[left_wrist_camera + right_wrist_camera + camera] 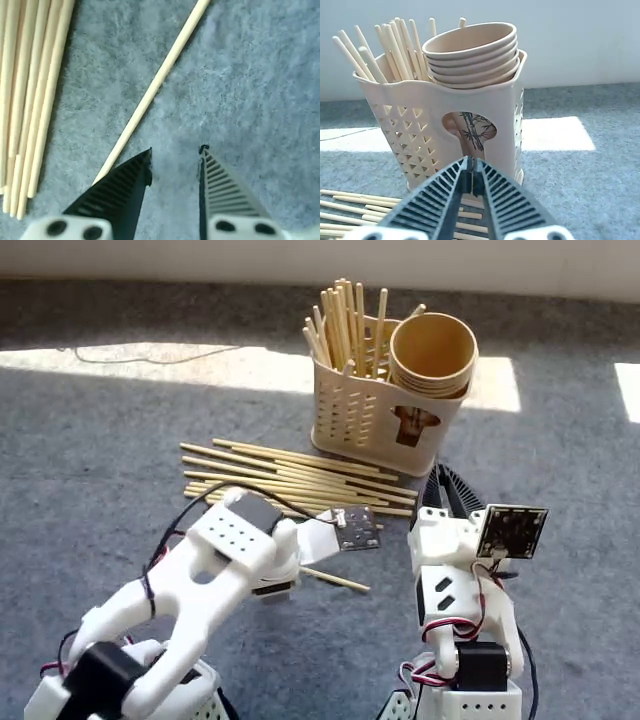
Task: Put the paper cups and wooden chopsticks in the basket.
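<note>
A cream basket (pixel 375 418) (pixel 445 130) stands at the back, with a stack of paper cups (pixel 432 352) (pixel 472 50) and several upright chopsticks (pixel 345 325) (pixel 395 47) inside. A pile of loose chopsticks (pixel 290 478) (pixel 30 100) lies on the carpet in front of it. One stray chopstick (pixel 335 580) (pixel 155 87) lies apart, near my left gripper (pixel 175 157), which hangs open just above the carpet with the stick's end beside one finger. My right gripper (pixel 471 172) (pixel 443 490) is shut and empty, just in front of the basket.
Grey carpet (pixel 100 460) covers the floor, with a sunlit strip behind the basket and a pale wall at the back. A thin cable (pixel 130 355) lies at the far left. Open carpet spreads to the left and right of the arms.
</note>
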Controlling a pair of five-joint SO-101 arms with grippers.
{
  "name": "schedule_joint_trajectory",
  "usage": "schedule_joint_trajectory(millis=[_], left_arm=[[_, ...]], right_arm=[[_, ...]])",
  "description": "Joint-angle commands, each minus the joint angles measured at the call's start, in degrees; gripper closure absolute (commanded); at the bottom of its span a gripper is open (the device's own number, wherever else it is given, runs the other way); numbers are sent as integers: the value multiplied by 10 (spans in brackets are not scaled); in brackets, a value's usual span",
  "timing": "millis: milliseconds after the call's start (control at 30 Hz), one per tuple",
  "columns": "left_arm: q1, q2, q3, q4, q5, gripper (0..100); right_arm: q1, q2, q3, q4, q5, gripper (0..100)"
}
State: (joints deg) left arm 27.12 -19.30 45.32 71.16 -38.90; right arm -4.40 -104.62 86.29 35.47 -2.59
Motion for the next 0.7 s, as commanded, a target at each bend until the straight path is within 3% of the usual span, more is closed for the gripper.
schedule_joint_trajectory(millis=[0,267,500,667], left_arm=[[7,76,-29,-50,-18,843],[7,150,-29,-86,-37,942],[7,145,-43,-81,-33,948],[-3,89,-85,-8,-33,945]], right_arm=[[-4,-6,-4,-16,6,971],[-4,-6,-4,-16,6,971],[-4,-6,-4,-16,7,971],[-4,-6,-4,-16,7,971]])
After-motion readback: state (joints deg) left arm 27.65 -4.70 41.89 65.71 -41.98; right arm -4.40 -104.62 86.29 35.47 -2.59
